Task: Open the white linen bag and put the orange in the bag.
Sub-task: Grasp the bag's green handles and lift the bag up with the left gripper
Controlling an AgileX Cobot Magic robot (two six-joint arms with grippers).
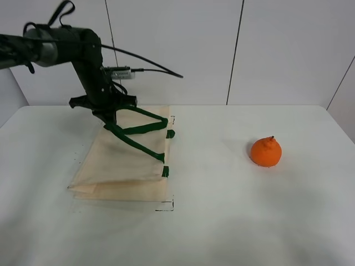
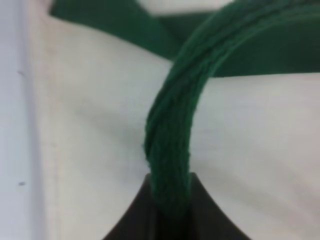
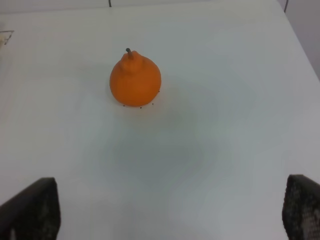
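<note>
One white linen bag (image 1: 119,166); one orange (image 1: 265,152); two green strap handles (image 1: 145,128); one white table (image 1: 249,221).

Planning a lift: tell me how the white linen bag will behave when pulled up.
Probably floppy: the white linen bag lies flat and creased. Likely only its top layer rises, since the left gripper pinches one green handle.

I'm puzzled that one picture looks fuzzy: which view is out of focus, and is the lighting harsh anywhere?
Left wrist view: the green handle is so close that it and the white linen bag behind blur. Right wrist view: the orange is sharp, its shadow faint. Exterior high view: soft, even light, no glare on the table.
</note>
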